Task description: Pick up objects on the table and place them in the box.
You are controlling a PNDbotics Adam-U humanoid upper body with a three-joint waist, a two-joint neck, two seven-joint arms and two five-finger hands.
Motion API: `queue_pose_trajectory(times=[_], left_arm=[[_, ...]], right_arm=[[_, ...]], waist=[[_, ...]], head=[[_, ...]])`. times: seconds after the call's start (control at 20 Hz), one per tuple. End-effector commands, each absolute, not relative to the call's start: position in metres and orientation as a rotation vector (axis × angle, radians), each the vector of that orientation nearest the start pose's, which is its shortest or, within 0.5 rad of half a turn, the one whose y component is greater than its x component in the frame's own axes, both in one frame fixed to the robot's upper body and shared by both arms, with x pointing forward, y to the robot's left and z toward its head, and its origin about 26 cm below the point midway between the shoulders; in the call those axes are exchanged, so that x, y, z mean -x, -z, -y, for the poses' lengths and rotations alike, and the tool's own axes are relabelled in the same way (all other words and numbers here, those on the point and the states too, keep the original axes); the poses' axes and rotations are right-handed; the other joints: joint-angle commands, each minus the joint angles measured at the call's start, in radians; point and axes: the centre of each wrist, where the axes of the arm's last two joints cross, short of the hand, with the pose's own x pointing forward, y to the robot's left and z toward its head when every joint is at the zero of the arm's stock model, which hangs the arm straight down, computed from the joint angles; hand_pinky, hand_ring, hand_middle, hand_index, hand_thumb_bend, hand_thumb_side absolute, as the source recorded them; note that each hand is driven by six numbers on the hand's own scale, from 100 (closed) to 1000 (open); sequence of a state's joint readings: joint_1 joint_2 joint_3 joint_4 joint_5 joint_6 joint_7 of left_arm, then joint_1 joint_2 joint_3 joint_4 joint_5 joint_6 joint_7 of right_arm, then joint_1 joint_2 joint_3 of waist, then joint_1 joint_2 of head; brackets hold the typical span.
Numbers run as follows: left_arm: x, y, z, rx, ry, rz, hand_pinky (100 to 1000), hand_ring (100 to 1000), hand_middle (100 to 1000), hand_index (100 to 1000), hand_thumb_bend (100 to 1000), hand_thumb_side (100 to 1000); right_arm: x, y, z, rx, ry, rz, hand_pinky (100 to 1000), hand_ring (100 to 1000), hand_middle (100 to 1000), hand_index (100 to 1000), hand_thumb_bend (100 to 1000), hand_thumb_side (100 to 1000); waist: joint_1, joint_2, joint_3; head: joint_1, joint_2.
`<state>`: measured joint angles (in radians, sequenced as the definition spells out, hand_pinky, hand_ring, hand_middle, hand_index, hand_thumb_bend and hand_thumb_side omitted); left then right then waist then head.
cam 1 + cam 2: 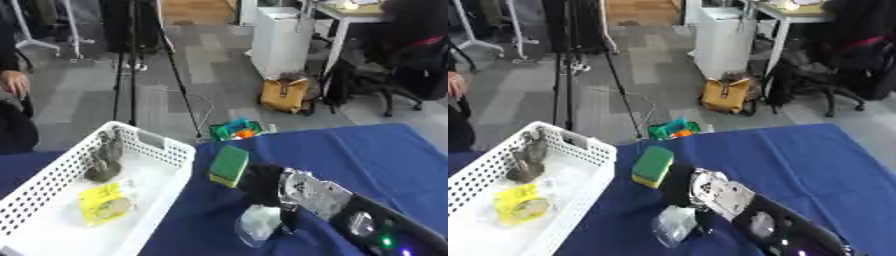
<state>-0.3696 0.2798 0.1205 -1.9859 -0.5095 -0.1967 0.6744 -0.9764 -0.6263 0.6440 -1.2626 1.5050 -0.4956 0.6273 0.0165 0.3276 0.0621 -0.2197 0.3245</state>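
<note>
My right hand (262,184) comes in from the lower right over the blue table (367,155). Its dark fingers are open beside a green sponge with a yellow underside (229,165), which is tilted up on edge just right of the box. The box is a white perforated basket (52,185) at the left. It holds a grey-brown lumpy object (105,159) and a yellow packet (105,202). A clear crumpled plastic item (260,223) lies on the cloth right below my hand. My left hand shows in neither view.
Beyond the table's far edge, the floor holds a green crate with orange things (236,130), a yellow bag (285,94), black tripod legs (122,75) and a white cabinet (282,40). A person's arm shows at the left edge.
</note>
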Motion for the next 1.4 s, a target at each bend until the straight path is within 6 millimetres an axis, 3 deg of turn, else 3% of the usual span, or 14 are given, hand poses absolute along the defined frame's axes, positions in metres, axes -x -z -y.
queue_pose_trajectory(times=[0.05,0.55,1.1,1.4], left_arm=[[-0.304,-0.229,-0.277,1.241,0.317,-3.144,751,760,833,779,100,998],[-0.305,-0.230,-0.277,1.239,0.322,-3.142,752,759,834,779,100,997],[-0.305,-0.231,-0.277,1.247,0.322,-3.138,752,760,834,779,100,997],[-0.305,-0.231,-0.278,1.248,0.329,-3.134,752,760,834,779,100,997]], right_arm=[[-0.439,-0.219,0.214,1.215,-2.881,-0.039,1000,1000,1000,1000,531,572],[-0.441,-0.215,0.215,1.189,-2.893,-0.047,1000,1000,993,1000,530,507],[-0.437,-0.216,0.206,1.159,-2.965,-0.022,1000,1000,885,846,475,408],[-0.435,-0.216,0.203,1.143,-2.988,0.007,1000,1000,819,770,418,438]], waist=[[0.002,-0.014,0.003],[0.000,-0.011,0.008],[-0.014,-0.031,0.007],[-0.021,-0.039,0.008]], head=[[-0.002,-0.002],[-0.010,-0.005],[-0.009,0.007],[-0.015,0.005]])
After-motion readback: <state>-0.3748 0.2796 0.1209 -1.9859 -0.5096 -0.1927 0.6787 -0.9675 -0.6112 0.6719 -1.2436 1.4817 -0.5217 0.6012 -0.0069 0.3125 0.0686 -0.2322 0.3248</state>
